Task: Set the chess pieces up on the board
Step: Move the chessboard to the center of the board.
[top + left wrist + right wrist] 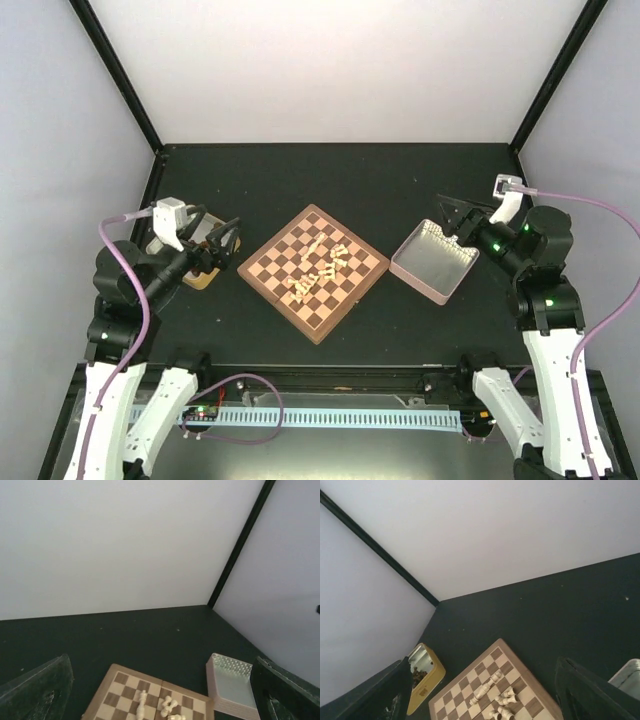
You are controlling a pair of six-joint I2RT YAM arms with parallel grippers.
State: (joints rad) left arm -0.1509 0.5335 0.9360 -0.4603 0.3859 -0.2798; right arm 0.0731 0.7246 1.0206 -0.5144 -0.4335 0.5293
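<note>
**Pieces heaped mid-board, both grippers wide**

The chess pieces point(320, 265) lie toppled in a cream heap at the centre of the board point(313, 272), too small to tell apart. At the board's 9 o'clock the left gripper point(226, 242), jaws apart, hides most of a yellow tin point(422, 677). At 3 o'clock the right gripper point(452, 220), jaws apart, hangs over a pink tin point(432, 262). Both wrist views cut off the board's near part.

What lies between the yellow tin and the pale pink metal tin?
The square wooden chessboard, with small cream chess pieces lying jumbled on it; the top view shows this.
</note>
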